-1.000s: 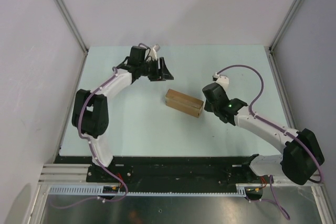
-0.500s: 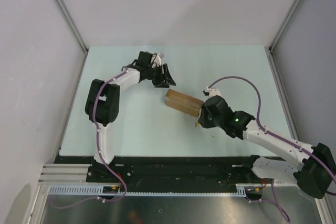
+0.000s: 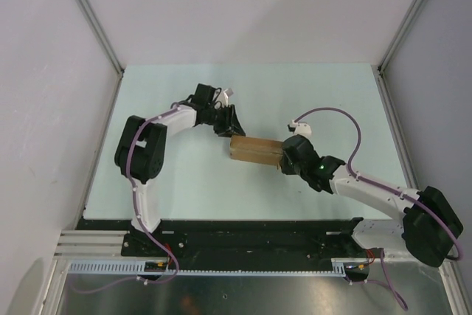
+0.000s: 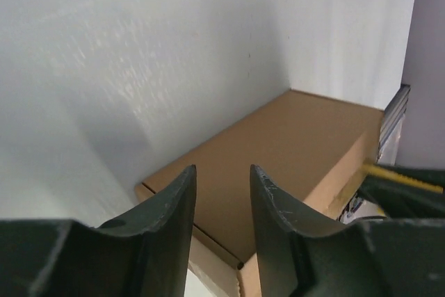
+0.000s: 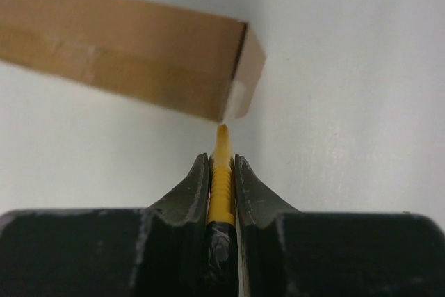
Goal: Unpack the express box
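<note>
The express box (image 3: 254, 149) is a closed brown carton lying flat mid-table. It takes up the lower middle and right of the left wrist view (image 4: 278, 165) and crosses the top of the right wrist view (image 5: 132, 46). My left gripper (image 3: 230, 127) is open, its fingers (image 4: 174, 206) just above the box's far left corner. My right gripper (image 3: 283, 158) is shut on a yellow-and-black utility knife (image 5: 222, 172). The knife's tip touches the box's near right end corner. The knife also shows at the right edge of the left wrist view (image 4: 407, 179).
The light table surface (image 3: 184, 175) is walled in by white panels on the left, back and right. A black rail (image 3: 243, 234) runs along the near edge by the arm bases.
My left gripper has moved down to the box's left end. My right arm has swung left until the knife meets the box's right end. The box has turned a little.
</note>
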`<action>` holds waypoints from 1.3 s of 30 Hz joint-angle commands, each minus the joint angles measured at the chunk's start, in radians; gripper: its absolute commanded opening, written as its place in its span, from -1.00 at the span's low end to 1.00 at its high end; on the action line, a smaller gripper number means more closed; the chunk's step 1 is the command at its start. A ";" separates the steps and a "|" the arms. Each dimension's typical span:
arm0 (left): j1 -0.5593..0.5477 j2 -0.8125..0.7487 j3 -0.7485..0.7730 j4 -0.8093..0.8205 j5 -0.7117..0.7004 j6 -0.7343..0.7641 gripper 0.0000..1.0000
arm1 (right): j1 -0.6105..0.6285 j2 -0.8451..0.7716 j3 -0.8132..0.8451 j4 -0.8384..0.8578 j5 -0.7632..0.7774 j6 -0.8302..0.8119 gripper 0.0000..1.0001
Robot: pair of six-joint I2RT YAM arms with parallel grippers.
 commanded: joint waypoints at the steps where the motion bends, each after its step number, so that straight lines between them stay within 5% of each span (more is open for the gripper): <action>1: -0.013 -0.131 -0.065 0.011 -0.021 0.047 -0.17 | -0.053 -0.001 -0.011 0.087 0.077 0.048 -1.00; 10: -0.013 -0.257 -0.094 0.011 -0.056 0.058 0.00 | -0.093 -0.001 -0.022 0.106 0.074 0.074 -1.00; 17: -0.041 -0.342 -0.047 0.009 -0.119 0.036 0.08 | -0.094 -0.206 -0.027 -0.043 0.172 0.095 -1.00; 23: -0.153 -0.302 0.045 0.011 -0.096 0.007 -0.34 | -0.113 -0.318 -0.002 0.023 0.117 0.006 -1.00; 27: -0.222 -0.251 0.087 0.011 -0.105 -0.011 -0.34 | -0.113 -0.260 0.036 0.037 0.134 0.002 -1.00; 39: -0.407 -0.259 0.027 0.009 -0.590 0.154 0.09 | -0.120 -0.153 0.059 0.138 0.142 -0.008 -1.00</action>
